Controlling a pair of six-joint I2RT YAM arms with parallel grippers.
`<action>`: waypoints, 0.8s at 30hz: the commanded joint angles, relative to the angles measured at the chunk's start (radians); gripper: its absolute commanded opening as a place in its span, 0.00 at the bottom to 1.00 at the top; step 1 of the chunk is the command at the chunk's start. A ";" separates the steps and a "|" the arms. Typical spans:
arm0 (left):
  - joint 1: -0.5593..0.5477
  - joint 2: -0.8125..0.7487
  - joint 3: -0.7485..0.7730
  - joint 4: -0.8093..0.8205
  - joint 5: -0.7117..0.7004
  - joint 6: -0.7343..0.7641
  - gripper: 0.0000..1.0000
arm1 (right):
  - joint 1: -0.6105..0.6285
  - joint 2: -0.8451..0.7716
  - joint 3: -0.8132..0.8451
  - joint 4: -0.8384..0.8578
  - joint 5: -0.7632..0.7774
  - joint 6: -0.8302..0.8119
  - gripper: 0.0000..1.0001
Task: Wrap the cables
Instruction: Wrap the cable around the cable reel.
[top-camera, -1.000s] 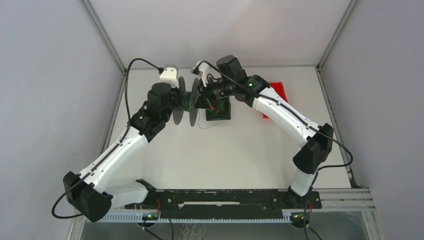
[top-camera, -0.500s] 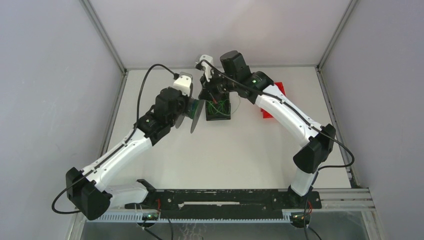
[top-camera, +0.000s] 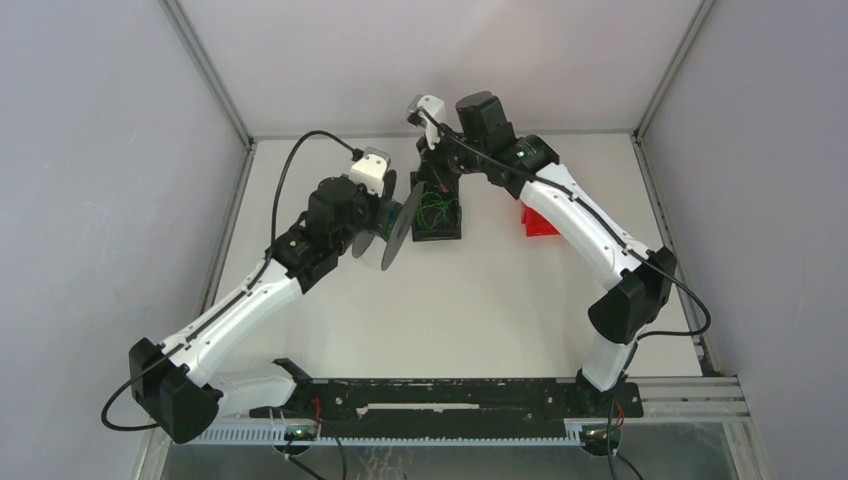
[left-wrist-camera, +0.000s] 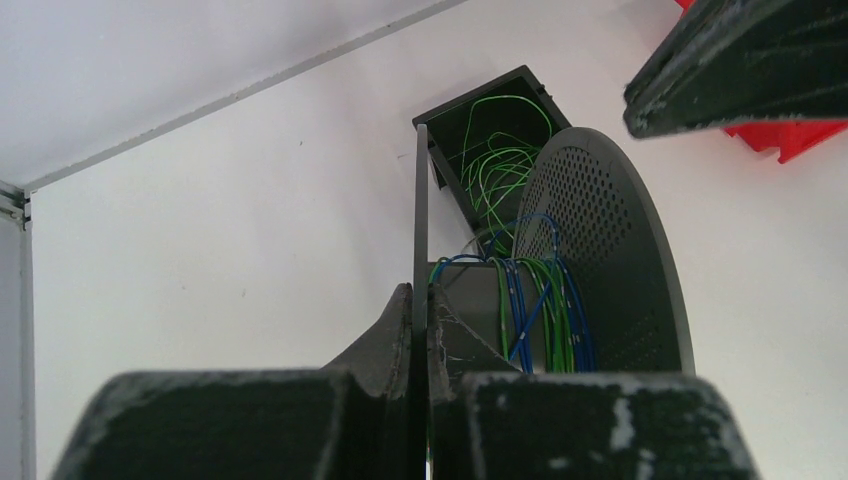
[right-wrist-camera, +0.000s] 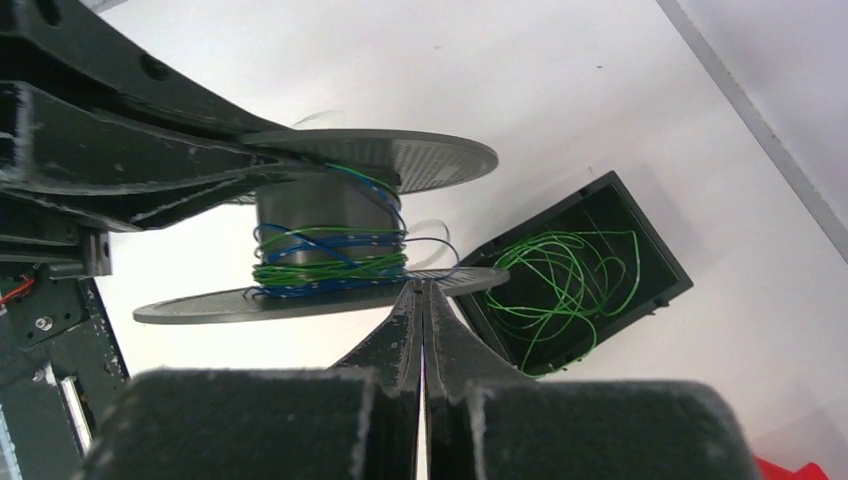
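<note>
A dark grey spool (top-camera: 398, 226) hangs above the table, and my left gripper (left-wrist-camera: 420, 300) is shut on its thin flange (left-wrist-camera: 421, 215). Green and blue cables (left-wrist-camera: 545, 305) are wound round its hub (right-wrist-camera: 320, 215). More loose green cables (right-wrist-camera: 560, 275) lie coiled in a black box (top-camera: 437, 232) just beyond the spool. My right gripper (right-wrist-camera: 422, 290) is shut, its tips at the edge of the lower flange (right-wrist-camera: 300, 300). I see nothing clearly between them. It hovers over the box (left-wrist-camera: 500, 130).
A red bin (top-camera: 540, 220) stands right of the box, under the right arm. White walls close the table on three sides. The arms' black base rail (top-camera: 440, 400) runs along the near edge.
The left arm has swung the spool right toward the box and tilted it. The right gripper has pulled back and up to the right, uncovering the green cables in the box.
</note>
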 joint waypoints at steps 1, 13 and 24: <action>0.000 -0.044 -0.006 0.059 0.011 -0.015 0.00 | -0.052 -0.049 0.001 0.024 -0.086 0.032 0.04; 0.118 -0.050 0.154 -0.053 0.126 -0.183 0.00 | -0.204 -0.217 -0.408 0.398 -0.320 0.284 0.52; 0.145 -0.099 0.332 -0.174 0.232 -0.248 0.00 | -0.260 -0.110 -0.529 0.613 -0.506 0.377 0.70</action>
